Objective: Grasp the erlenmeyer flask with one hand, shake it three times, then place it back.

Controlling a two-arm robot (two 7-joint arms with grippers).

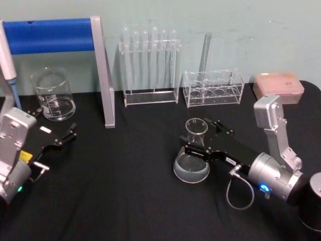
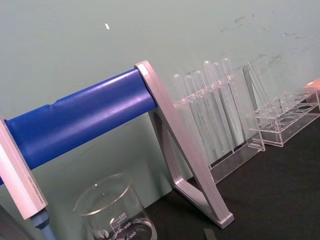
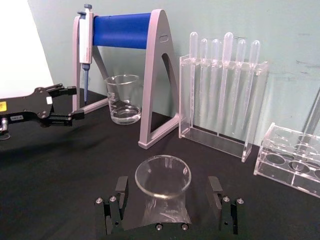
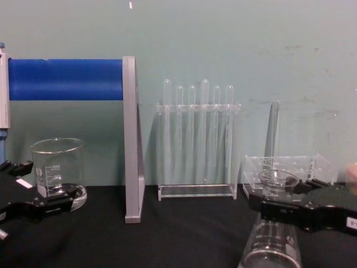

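The black table [image 1: 125,201] carries everything, with a pale green wall behind it. Largest on it is the pipette stand [image 1: 103,75], a grey frame with a blue bar [image 4: 66,80], standing far off to the left of the right gripper [image 1: 200,133] and just beyond the left gripper [image 1: 60,128]; a pipette [image 3: 85,40] hangs at its outer end. The right arm reaches in from the table's right side, its silver wrist showing a blue light.

The right gripper sits with its jaws spread wide on either side of the erlenmeyer flask [image 1: 193,150], level with the neck; the right wrist view shows clear gaps between each finger and the glass, so nothing is clamped. The flask stands upright on the table between the fingers, white graduation marks on its cone, too small to read.

Beyond the right gripper stand a clear rack of test tubes [image 1: 150,65] and, closer to it, a low clear tube holder [image 1: 213,88] with one tall tube. A pink tip box [image 1: 278,86] lies behind the right arm.

The left gripper rests open near the table's left edge, just in front of the beaker [image 2: 117,212], whose scale reads 400 and 300. A small white label sits on that gripper's finger, and a yellow sticker on its body; their print is illegible.
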